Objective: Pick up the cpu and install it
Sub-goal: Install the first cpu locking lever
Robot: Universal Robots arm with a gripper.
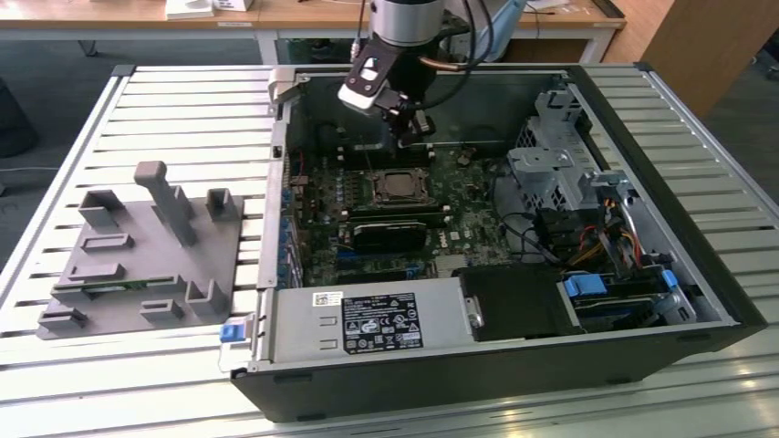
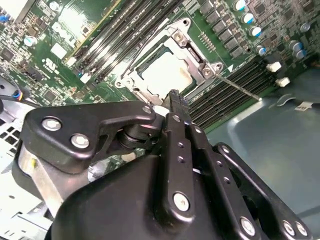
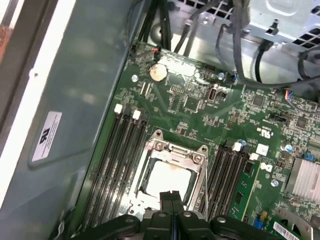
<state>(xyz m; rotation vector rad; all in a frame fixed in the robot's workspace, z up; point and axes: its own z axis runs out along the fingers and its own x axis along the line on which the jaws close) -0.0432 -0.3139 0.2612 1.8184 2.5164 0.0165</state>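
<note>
Now, hovering inside the open case [image 1: 512,374] with fingers [image 3: 166,201] pressed together on nothing, right over the cpu [image 3: 167,181], seated flat in the motherboard socket [image 3: 175,149], just beneath and slightly ahead of the tips, square, no long axis.

A pale slatted metal table [image 1: 159,119] fills the foreground under even, soft light. Behind it stand wood-topped desks [image 1: 305,14] on white legs over a dark grey floor [image 1: 182,53], and a wooden panel [image 1: 700,46] rises at the exterior view's right
</note>
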